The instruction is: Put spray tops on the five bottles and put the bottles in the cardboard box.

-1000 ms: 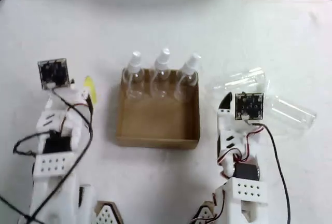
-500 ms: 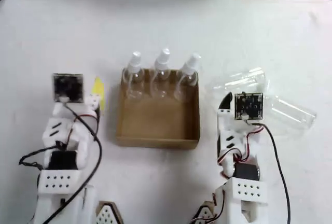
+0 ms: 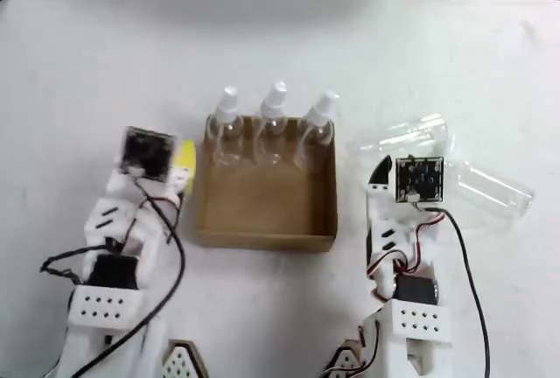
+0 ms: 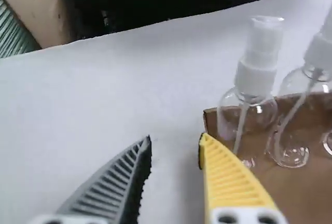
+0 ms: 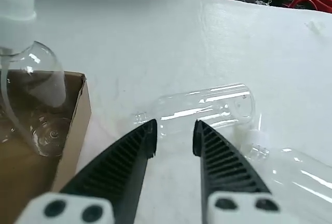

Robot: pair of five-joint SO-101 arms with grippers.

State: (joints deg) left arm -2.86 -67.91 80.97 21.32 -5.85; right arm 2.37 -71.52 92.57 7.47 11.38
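Hovering open-jawed just short of the fourth, seemingly capless bottle (image 5: 207, 105), the right gripper (image 5: 174, 128) must next advance and clamp it for capping.

White arms (image 3: 411, 318), black cables (image 3: 461, 255), yellow-and-grey left hand (image 4: 175, 143)

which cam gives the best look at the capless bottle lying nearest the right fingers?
Right wrist view: the bottle lies on its side just past the open fingers, open neck plain. High view shows the bottle as faint glare right of the cardboard box.
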